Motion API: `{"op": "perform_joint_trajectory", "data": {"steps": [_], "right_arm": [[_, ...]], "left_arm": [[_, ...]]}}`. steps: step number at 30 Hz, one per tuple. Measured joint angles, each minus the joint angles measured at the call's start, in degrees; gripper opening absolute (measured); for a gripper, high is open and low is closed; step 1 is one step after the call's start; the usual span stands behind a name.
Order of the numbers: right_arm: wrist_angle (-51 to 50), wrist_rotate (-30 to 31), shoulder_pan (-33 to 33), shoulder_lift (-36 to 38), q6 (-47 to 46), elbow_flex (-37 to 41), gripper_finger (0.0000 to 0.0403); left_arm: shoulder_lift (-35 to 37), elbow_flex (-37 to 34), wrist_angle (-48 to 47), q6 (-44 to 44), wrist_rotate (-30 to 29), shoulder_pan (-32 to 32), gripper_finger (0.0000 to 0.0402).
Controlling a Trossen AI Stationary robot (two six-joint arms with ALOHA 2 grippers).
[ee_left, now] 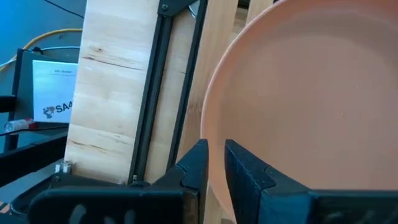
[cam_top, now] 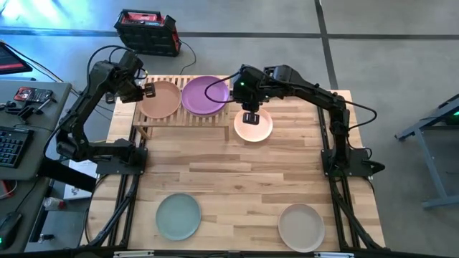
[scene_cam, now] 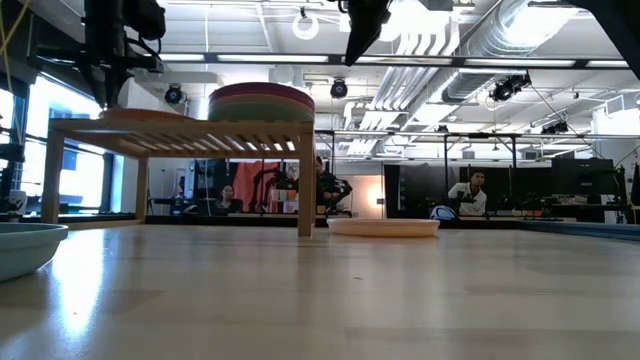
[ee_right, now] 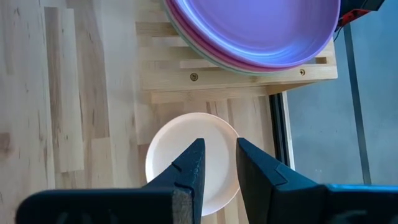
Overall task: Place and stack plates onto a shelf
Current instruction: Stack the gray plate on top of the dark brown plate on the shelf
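The shelf already carried a purple-topped stack (right side) and a brown plate, its rim pinched by the left gripper. The right gripper, slightly parted and empty, hovered over the peach plate. The green plate and beige plate waited near.

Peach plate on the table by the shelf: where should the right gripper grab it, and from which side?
Grip the peach plate by its rim, coming down from above. It lies flat and shallow on the tabletop, so only the raised edge fits between the fingers. The right gripper already hangs over it, open; the side away from the shelf looks freer.
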State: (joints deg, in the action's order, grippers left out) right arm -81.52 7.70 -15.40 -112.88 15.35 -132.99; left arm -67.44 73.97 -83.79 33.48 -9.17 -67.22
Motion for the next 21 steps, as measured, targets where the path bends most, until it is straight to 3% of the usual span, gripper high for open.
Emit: {"op": "perform_joint_trajectory", "data": {"steps": [11,21], "right_arm": [[-2.7,-3.6,0.1,0.0,-6.3,0.0,0.0067],[-6.4,-7.3,1.4,0.0,-18.8,0.0,0.0067]], "left_arm": [[3.2,0.0,-0.8,-7.0,8.8,2.2,0.005],[8.9,0.0,-0.3,-12.4,17.2,12.7,0.0049]]}}
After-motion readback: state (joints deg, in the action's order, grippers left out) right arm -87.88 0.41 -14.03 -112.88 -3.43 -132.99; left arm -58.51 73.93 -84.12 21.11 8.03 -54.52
